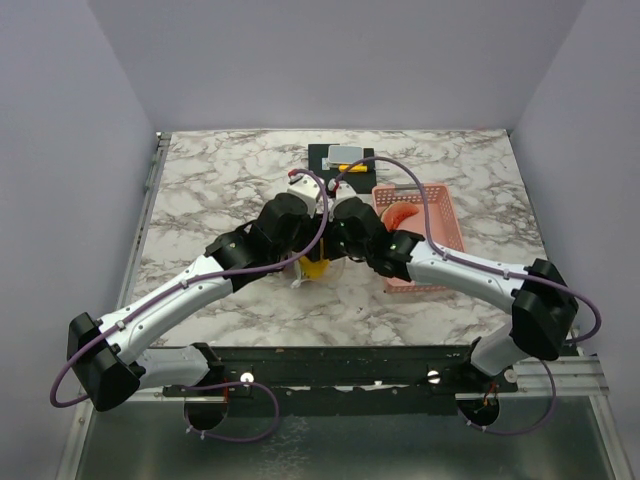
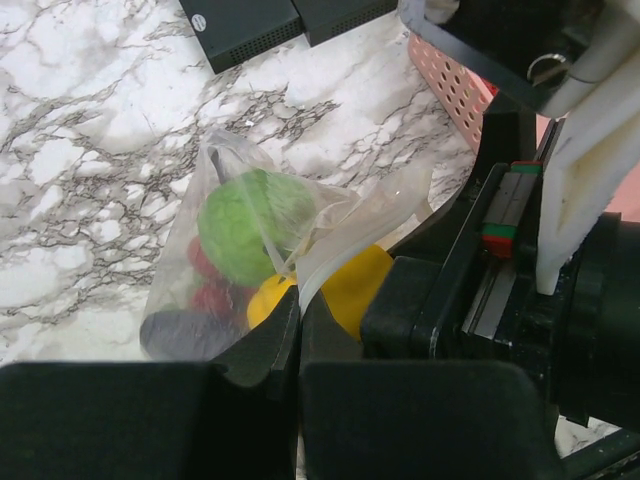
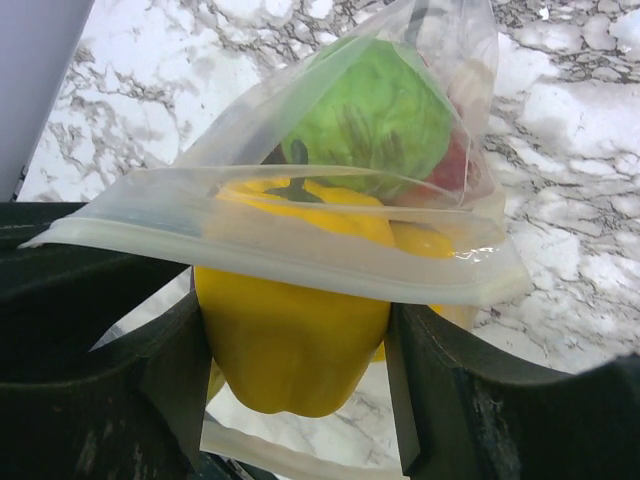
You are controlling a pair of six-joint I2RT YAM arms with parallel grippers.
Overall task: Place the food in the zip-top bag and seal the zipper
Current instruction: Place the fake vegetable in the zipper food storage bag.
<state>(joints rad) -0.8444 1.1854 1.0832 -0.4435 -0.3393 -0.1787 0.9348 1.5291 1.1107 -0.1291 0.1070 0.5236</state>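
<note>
The zip-top bag (image 3: 300, 215) is clear and crinkly, and its mouth faces my right gripper (image 3: 292, 345). That gripper is shut on a yellow pepper (image 3: 285, 310), which sits half inside the bag's mouth under the white zipper strip. Deeper in the bag lie a green leafy ball (image 3: 370, 115), a red piece (image 3: 455, 165) and another yellow piece (image 3: 425, 240). My left gripper (image 2: 297, 305) is shut on the bag's zipper edge (image 2: 335, 240), holding it up off the marble. In the top view both wrists meet at the table's middle, and the yellow pepper (image 1: 315, 267) and some of the bag show under them.
A pink perforated basket (image 1: 440, 205) stands just right of the wrists, with a red thing inside it. A black base (image 1: 322, 158) with a yellow-and-grey item (image 1: 345, 153) sits at the back middle. Purple walls close in the marble table (image 1: 200, 190).
</note>
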